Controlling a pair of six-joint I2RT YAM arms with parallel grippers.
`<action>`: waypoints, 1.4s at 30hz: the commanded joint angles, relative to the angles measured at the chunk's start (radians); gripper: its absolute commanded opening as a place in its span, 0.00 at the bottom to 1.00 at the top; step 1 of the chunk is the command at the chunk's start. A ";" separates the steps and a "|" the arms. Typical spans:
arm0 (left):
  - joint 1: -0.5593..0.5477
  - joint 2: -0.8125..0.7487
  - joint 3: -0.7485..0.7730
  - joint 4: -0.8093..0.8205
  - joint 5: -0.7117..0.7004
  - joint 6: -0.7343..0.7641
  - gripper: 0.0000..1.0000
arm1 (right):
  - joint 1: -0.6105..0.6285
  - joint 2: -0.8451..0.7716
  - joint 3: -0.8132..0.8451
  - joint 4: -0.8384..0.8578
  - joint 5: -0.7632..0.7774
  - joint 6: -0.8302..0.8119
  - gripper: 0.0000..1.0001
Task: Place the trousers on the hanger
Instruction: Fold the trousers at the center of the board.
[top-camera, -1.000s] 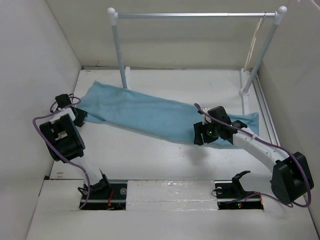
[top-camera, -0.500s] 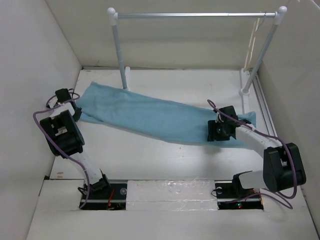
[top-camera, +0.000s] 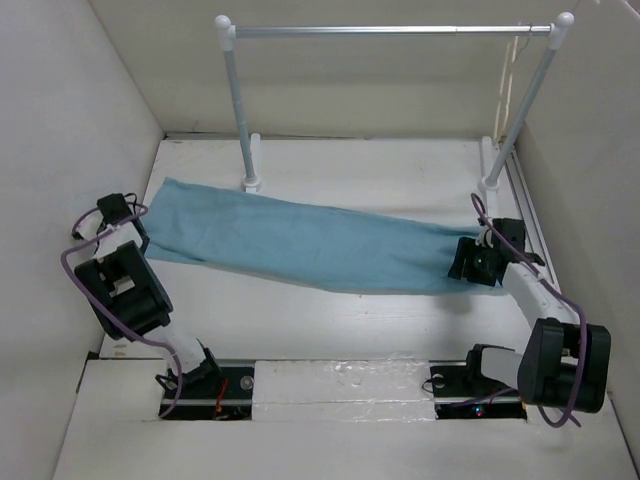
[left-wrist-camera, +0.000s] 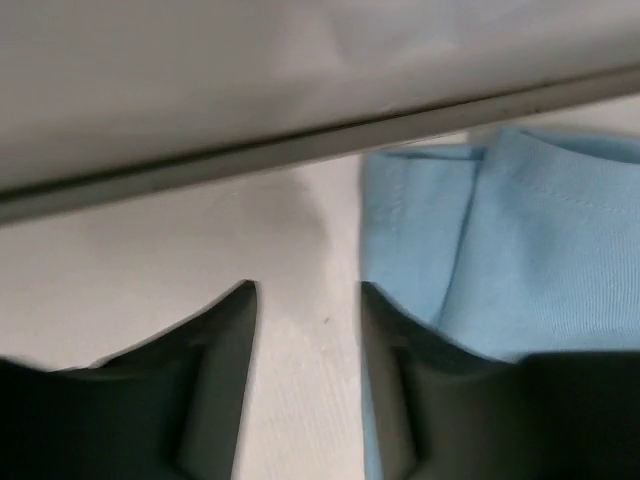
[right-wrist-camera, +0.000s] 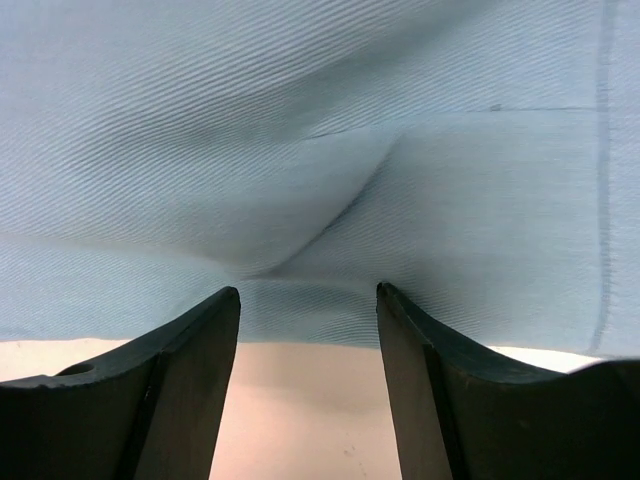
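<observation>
The light blue trousers (top-camera: 310, 240) lie flat and stretched across the table, from the left wall side to the right rail post. My left gripper (top-camera: 140, 228) is at their left end. In the left wrist view it (left-wrist-camera: 305, 290) is open over bare table, with the trousers' folded edge (left-wrist-camera: 520, 240) against its right finger (left-wrist-camera: 390, 380). My right gripper (top-camera: 468, 262) is at their right end. In the right wrist view it (right-wrist-camera: 308, 290) is open, with the trousers' edge (right-wrist-camera: 320, 180) lying across its fingertips. The pale beige hanger (top-camera: 507, 85) hangs at the rail's right end.
A metal clothes rail (top-camera: 390, 31) on white posts (top-camera: 238, 110) stands across the back of the table. White walls close in on the left (top-camera: 60, 150) and right. The arm bases sit on the near edge (top-camera: 340, 385).
Both grippers have moved outward, the left toward the left wall and the right toward the right post. The trousers have shifted slightly to the left.
</observation>
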 joint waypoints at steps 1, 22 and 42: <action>0.018 -0.218 -0.121 -0.005 -0.026 -0.025 0.45 | -0.098 -0.028 0.031 -0.023 -0.123 -0.068 0.63; 0.007 0.057 0.112 0.122 0.234 -0.037 0.45 | 0.096 -0.015 0.094 -0.023 -0.264 -0.088 0.60; -0.022 0.076 0.006 0.108 0.174 -0.103 0.37 | 0.124 -0.032 0.155 -0.043 -0.217 -0.055 0.59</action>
